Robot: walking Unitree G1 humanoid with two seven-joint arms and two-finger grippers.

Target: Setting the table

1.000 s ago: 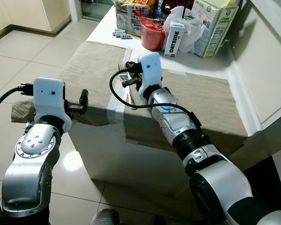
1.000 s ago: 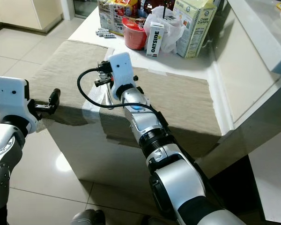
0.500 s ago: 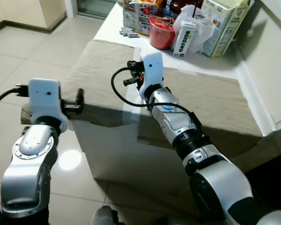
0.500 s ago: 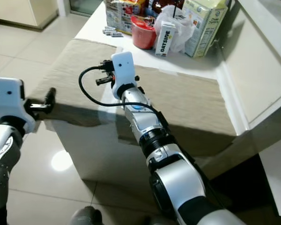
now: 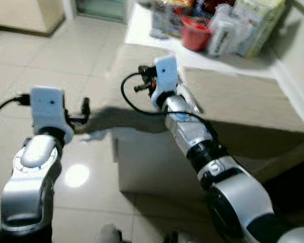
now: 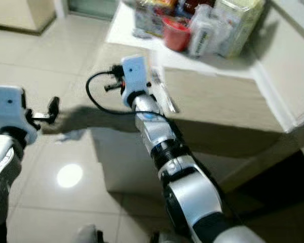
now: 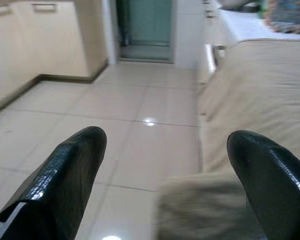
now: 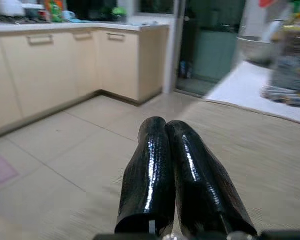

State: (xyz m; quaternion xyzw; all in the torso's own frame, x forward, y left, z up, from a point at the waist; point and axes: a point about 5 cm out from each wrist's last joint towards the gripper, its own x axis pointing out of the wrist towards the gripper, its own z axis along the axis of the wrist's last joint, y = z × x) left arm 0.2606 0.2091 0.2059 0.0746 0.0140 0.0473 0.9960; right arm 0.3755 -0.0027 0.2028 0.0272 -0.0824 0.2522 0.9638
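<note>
Hovering left gripper (image 7: 165, 170): fingers spread wide, nothing between them, held out beside the near left corner of the beige cloth (image 5: 243, 96), over the tiled floor (image 5: 66, 55)
Cloth: spread over the table (image 5: 142, 25), its left edge hanging down toward the floor
Right gripper (image 8: 182, 200): raised over the cloth near its left part, fingers pressed together with nothing in them
Cutlery (image 6: 167, 98): a blurred silvery piece lies on the cloth just beside the right wrist; I cannot tell which kind
Far end of table: red bowl (image 5: 195, 33), white carton (image 5: 220, 35) and larger boxes (image 5: 258, 25) crowd together beyond the cloth, well apart from both grippers
Background: cream cabinets (image 8: 65, 65) and a dark doorway (image 7: 145, 25)
Change from a second ago: the whole picture has shifted and blurred, so the camera has moved; both arms keep the same pose, and more floor now shows at the left
</note>
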